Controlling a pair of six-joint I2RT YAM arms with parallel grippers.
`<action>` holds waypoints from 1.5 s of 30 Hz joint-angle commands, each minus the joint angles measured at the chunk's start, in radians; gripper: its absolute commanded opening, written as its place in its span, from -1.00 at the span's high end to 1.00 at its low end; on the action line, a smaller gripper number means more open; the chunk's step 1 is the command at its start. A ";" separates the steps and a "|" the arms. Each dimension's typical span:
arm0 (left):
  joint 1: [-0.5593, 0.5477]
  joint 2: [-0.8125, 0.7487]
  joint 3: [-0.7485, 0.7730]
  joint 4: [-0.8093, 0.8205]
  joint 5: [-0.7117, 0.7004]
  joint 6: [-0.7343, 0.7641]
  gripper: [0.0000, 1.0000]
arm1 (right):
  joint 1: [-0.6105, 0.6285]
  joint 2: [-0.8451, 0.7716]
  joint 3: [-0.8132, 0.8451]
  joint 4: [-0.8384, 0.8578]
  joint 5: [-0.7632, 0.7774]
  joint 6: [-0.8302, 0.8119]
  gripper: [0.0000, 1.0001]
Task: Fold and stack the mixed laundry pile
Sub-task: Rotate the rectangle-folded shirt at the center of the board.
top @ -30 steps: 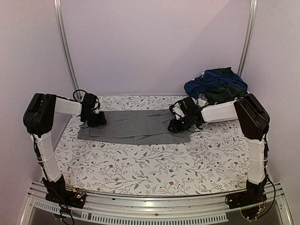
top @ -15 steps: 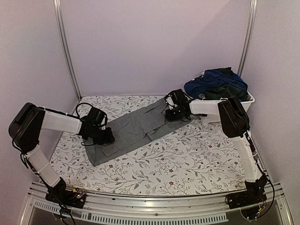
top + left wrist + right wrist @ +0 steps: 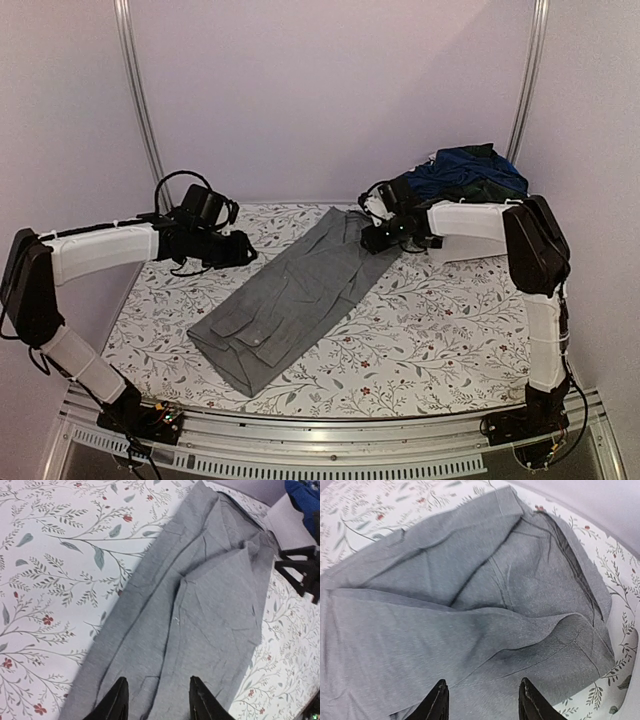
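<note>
A grey long-sleeved shirt with its sleeves folded in lies flat and diagonal on the floral table cloth [image 3: 450, 330], its far end at the back centre and its hem end near the front left. My left gripper [image 3: 245, 250] hovers by its left edge, open, with nothing between the fingers [image 3: 119, 702]; grey cloth [image 3: 200, 610] lies below. My right gripper [image 3: 372, 240] is over the far end, also open and empty, above rumpled grey folds [image 3: 485, 595]. A navy blue garment [image 3: 460, 165] and a dark green one [image 3: 490, 190] are heaped at the back right.
The white bin [image 3: 292, 527] under the heaped clothes stands at the back right corner, mostly hidden behind my right arm. Metal frame posts [image 3: 140, 110] rise at both back corners. Walls close in on the left, back and right.
The grey garment has swung from lying across the back to a diagonal reaching the front left. My left gripper has drawn back off its near end. The right gripper stayed by the far end.
</note>
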 commanded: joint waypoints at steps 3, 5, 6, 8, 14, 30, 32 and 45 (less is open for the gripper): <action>0.039 0.170 0.087 -0.045 -0.111 0.163 0.24 | 0.073 -0.163 -0.124 0.066 -0.124 0.093 0.09; 0.039 0.226 0.106 -0.038 -0.110 0.174 0.30 | 0.098 -0.152 -0.142 0.073 -0.145 0.125 0.12; 0.038 0.250 0.114 -0.034 -0.110 0.176 0.32 | 0.109 -0.144 -0.148 0.075 -0.141 0.135 0.12; 0.037 0.291 0.119 -0.027 -0.114 0.178 0.36 | 0.125 -0.116 -0.150 0.073 -0.137 0.157 0.15; -0.014 0.341 0.070 -0.044 -0.139 0.174 0.47 | 0.131 -0.039 -0.151 0.060 -0.095 0.178 0.21; -0.330 0.336 -0.106 0.001 -0.005 -0.057 0.53 | 0.081 0.242 0.119 0.006 0.025 -0.025 0.37; -0.320 0.301 -0.103 0.030 0.000 -0.069 0.51 | 0.081 0.277 0.181 -0.003 -0.023 -0.058 0.38; -0.077 0.185 -0.096 0.237 0.054 0.002 0.27 | 0.080 -0.101 -0.138 0.118 -0.150 0.025 0.17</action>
